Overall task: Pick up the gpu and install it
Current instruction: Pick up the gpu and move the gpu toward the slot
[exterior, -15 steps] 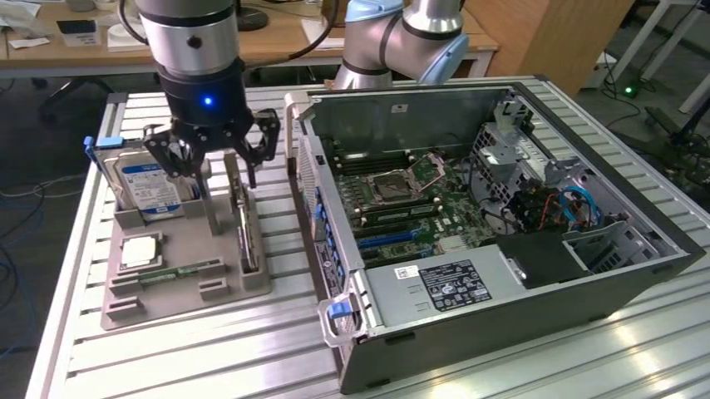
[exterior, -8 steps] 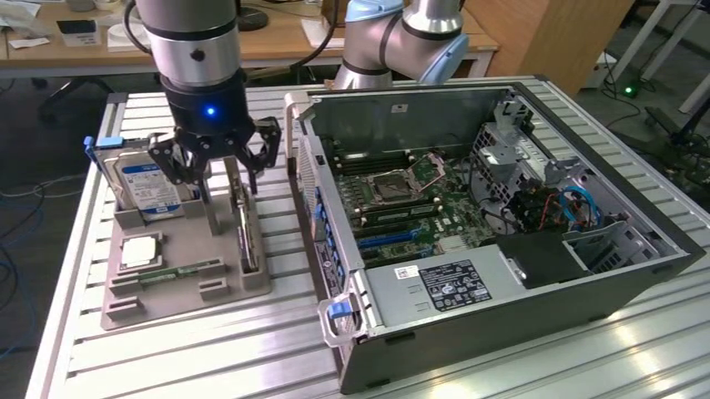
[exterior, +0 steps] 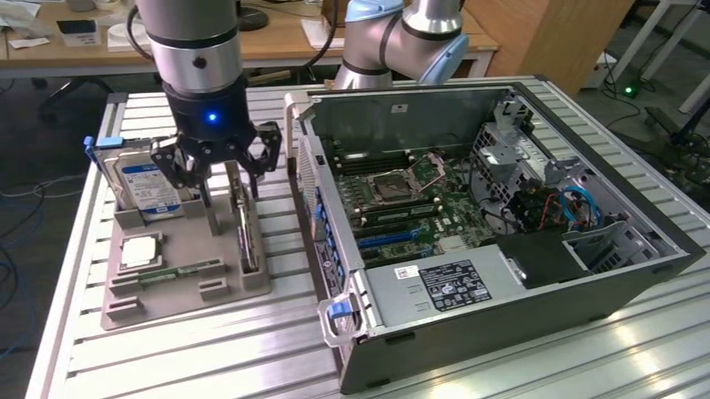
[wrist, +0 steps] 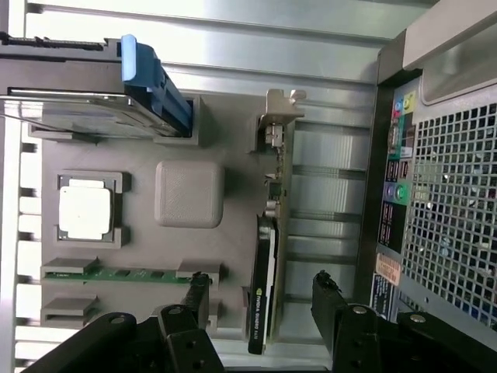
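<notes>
Risk: on the grey plastic parts tray (exterior: 253, 285), the silver hard drive with blue-white label (exterior: 145, 184) stands near my black tool (exterior: 222, 170); a finger could clip it. The tool's jaws are apart, straddling the gpu (exterior: 246, 229), a thin black card with silvery bracket, upright at the tray's edge nearest the open grey computer case (exterior: 533, 312); an off-centre squeeze could tilt it.

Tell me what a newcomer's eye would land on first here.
The open computer case dominates the exterior view's right, its motherboard exposed. On the exterior view's left, the gripper hangs open over a grey parts tray, jaws either side of the gpu standing on edge there, near a blue-labelled hard drive.
</notes>
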Controlling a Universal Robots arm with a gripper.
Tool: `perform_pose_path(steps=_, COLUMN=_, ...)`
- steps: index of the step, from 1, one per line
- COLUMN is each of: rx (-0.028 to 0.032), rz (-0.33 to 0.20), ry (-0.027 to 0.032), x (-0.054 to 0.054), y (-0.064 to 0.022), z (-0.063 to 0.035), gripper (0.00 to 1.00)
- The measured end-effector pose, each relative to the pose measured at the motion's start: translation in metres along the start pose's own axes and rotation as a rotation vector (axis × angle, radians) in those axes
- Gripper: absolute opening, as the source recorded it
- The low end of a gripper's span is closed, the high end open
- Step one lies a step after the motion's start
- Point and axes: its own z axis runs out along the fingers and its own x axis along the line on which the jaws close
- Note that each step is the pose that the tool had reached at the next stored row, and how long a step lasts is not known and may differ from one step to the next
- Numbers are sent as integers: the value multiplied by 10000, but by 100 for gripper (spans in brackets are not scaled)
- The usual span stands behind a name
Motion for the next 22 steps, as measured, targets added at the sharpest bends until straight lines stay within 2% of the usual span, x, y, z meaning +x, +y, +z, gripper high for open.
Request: perform_pose_path(steps=22, rx=3, rz=0, ry=1, x=5, y=-3, z=247, gripper=65)
